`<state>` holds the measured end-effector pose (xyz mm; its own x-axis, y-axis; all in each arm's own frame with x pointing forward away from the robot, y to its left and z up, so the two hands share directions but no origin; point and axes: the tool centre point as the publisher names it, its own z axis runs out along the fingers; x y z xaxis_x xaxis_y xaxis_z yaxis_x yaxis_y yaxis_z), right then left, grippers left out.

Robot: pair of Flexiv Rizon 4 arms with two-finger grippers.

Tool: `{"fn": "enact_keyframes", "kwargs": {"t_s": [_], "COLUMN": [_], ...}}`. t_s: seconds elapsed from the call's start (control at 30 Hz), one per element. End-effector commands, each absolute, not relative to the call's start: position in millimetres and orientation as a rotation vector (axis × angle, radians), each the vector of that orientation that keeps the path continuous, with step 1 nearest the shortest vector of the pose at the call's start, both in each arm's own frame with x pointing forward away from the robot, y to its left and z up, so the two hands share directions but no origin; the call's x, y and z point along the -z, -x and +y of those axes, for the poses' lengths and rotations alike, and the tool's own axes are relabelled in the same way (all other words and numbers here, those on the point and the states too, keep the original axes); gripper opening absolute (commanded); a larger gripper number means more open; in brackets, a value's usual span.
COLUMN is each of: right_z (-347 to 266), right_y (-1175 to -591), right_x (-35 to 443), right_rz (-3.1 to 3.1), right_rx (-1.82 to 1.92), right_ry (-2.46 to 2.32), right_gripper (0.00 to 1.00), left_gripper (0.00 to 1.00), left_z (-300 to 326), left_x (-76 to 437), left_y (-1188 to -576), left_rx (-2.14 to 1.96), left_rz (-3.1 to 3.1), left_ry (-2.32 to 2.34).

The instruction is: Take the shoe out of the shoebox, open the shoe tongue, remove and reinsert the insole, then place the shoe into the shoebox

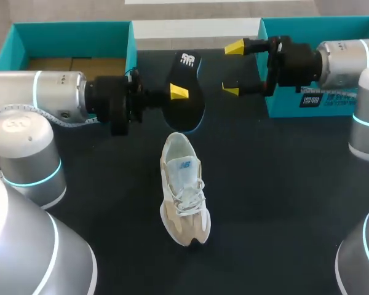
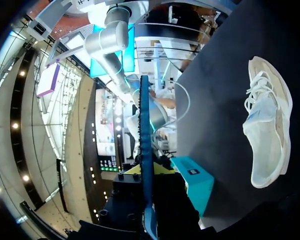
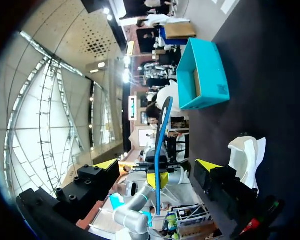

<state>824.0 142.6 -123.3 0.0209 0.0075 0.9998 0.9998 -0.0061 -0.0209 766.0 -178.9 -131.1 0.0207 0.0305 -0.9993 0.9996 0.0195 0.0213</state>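
A black insole (image 1: 187, 98) with a blue edge hangs above the table, and my left gripper (image 1: 178, 92) is shut on it. In the left wrist view the insole (image 2: 144, 145) shows edge-on, rising from that gripper (image 2: 146, 172). My right gripper (image 1: 232, 69) stands open just right of the insole, not touching it. From the right wrist, the insole (image 3: 162, 140) is ahead, in line with the gap of the open gripper (image 3: 157, 167). The beige and white shoe (image 1: 183, 187) lies on the dark table below, laces up, also seen as the shoe (image 2: 267, 125) and the shoe (image 3: 246, 156).
An open teal shoebox (image 1: 130, 46) stands at the back left, also visible from the right wrist as the box (image 3: 205, 70). A second teal box part (image 1: 277, 104) sits at the back right under my right arm, seen too from the left wrist (image 2: 195, 180).
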Motion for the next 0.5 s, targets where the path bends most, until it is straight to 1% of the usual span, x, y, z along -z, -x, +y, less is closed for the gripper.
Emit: {"fn": "enact_keyframes", "kwargs": {"t_s": [0.03, 0.13, 0.3, 0.5], "right_z": [139, 121, 100, 89], "right_y": [-819, -806, -797, -796], "right_x": [125, 132, 129, 129], "right_rz": [-1.213, -1.220, -1.282, -1.330], "right_rx": [1.204, 1.223, 1.187, 1.153], "right_ry": [1.217, 1.234, 1.227, 1.209], "right_gripper": [1.00, 1.00, 1.00, 1.00], "left_gripper": [0.00, 0.00, 0.00, 0.00], "left_z": [-179, -179, -179, -179], "left_x": [132, 132, 132, 132], "left_y": [-765, -765, -765, -765], "left_rx": [1.163, 1.163, 1.163, 1.163], "left_rz": [1.224, 1.224, 1.224, 1.224], "left_ry": [-1.224, -1.224, -1.224, -1.224]}}
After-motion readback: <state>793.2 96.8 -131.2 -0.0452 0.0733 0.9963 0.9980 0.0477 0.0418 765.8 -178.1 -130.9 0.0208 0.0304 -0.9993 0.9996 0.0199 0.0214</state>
